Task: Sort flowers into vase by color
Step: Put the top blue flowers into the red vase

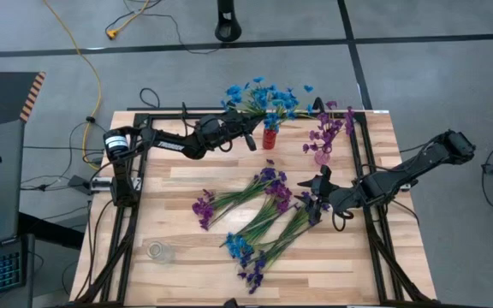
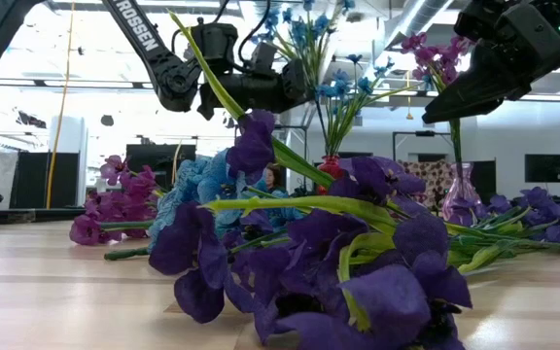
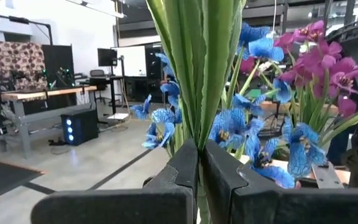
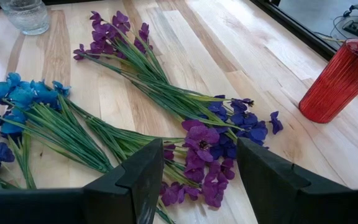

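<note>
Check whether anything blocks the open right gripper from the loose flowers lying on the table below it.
Nothing visible does. The right gripper hangs open over the table, and its wrist view shows the magenta-purple blossoms directly between its fingers, with only open air in between. The red vase stands off to one side.

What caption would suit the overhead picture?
Left claw slips blue flowers into a red vase; right claw hovers open over loose flowers.

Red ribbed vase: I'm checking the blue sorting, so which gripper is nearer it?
Left. The left gripper holds blue flowers beside the red ribbed vase; the right gripper hovers apart.
</note>
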